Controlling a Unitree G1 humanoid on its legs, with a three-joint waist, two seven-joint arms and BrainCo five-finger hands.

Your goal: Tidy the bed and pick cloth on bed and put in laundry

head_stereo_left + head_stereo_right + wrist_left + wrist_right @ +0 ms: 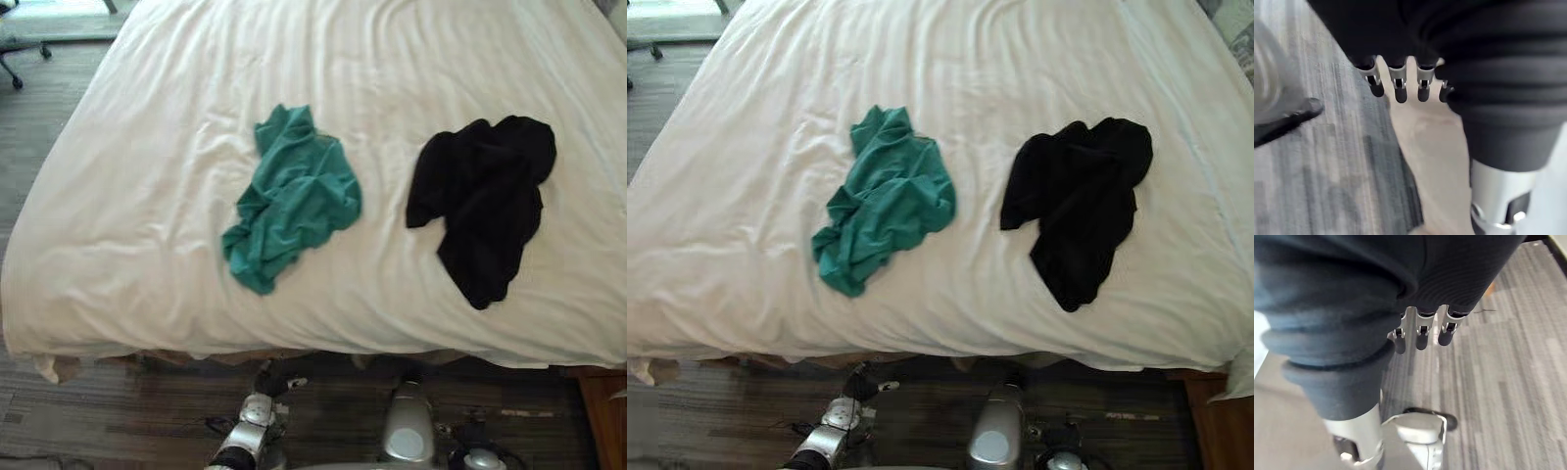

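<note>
1. Closest in, we see our left hand hanging over the grey striped floor, its fingers straight, relaxed and holding nothing.
2. Likewise, our right hand hangs over the same floor with its fingers loose and extended, also with nothing in them.
3. Ahead of us the bed spreads wide under a white sheet with soft creases, its near edge hanging toward the floor.
4. On the near half of the bed, toward our left, we find a crumpled green cloth lying flat on the sheet.
5. To our right of it, well apart and not touching, a bunched black cloth lies on the sheet too.
6. Beyond both cloths, we see the sheet run on in long wrinkles.
</note>
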